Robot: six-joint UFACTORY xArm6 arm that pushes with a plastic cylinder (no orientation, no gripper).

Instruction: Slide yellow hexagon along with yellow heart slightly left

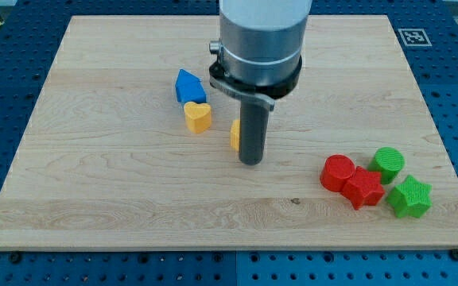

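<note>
- Camera view: our tip (250, 162) sits on the board (94, 191) just right of frame centre. It is a plain rod with nothing to spread or pinch, and it carries nothing.
- The tip stands against the right side of the yellow hexagon (234, 135), which is mostly hidden behind the rod; whether they touch we cannot tell. We judge this placement suits a leftward push.
- The yellow heart (198, 116) lies just left of the hexagon, a small gap between them, so a leftward shove should gather both.
- The heart's lobes face the top of the frame and its point the bottom. The hexagon's long axis cannot be made out.
- A blue block (189, 86) touches the heart's upper edge and may get dragged along.
- Two red and two green blocks cluster at lower right, well apart.
</note>
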